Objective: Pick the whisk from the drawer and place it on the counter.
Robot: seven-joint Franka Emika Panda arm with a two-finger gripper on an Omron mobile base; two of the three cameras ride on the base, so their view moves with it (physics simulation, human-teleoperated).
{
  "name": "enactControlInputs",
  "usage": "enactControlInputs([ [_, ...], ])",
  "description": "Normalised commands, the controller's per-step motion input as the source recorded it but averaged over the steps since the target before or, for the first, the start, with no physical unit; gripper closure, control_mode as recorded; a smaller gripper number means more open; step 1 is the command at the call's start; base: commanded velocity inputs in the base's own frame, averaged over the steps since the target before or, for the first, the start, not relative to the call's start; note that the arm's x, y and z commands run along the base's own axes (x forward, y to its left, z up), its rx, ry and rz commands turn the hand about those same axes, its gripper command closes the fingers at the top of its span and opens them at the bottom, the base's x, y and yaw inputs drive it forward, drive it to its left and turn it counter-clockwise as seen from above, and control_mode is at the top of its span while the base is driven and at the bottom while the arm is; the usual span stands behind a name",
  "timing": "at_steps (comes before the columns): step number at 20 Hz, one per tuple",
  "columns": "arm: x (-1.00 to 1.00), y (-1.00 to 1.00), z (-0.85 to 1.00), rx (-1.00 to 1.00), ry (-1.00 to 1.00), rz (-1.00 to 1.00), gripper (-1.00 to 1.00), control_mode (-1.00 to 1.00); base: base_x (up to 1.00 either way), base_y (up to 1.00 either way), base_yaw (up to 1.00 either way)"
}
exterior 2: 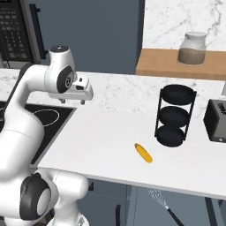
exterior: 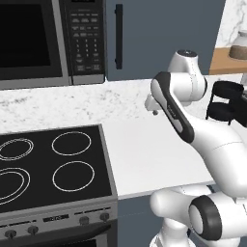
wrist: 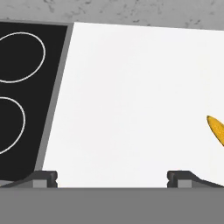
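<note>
**Surfaces and finishes**

We see a smooth, matt white counter (exterior 2: 110, 137) beside a glossy black glass stovetop (exterior: 48, 164). Our backsplash (exterior: 72, 101) looks like veined marble. At upper right of the right base view, a wooden shelf (exterior 2: 163, 66) bears a clear glass jar (exterior 2: 192, 47). The whisk (exterior 2: 160, 201) shows silver wire; the tiered rack (exterior 2: 175, 115) reads matt black.
</note>
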Motion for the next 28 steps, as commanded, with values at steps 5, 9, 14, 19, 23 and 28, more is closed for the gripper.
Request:
enactControlInputs([
  [5,0.0,0.0,0.0,0.0,0.0,0.0,-1.0,1.0,0.0,0.0,0.0],
  [9,-0.36,-0.3,-0.06,0.0,-0.02,-0.01,-1.0,-1.0,-0.01,0.0,0.0],
  [14,-0.79,-1.0,-0.11,0.06,0.02,-0.07,-1.0,-1.0,0.0,0.0,0.0],
  [19,-0.67,-1.0,-0.28,0.1,0.08,-0.07,-1.0,-1.0,0.0,0.0,0.0],
  [23,-0.34,-1.0,-0.47,0.03,0.1,-0.07,-1.0,-1.0,0.0,0.0,0.0],
  [28,0.0,-1.0,-0.46,0.0,0.15,-0.1,-1.0,-1.0,0.0,0.0,0.0],
])
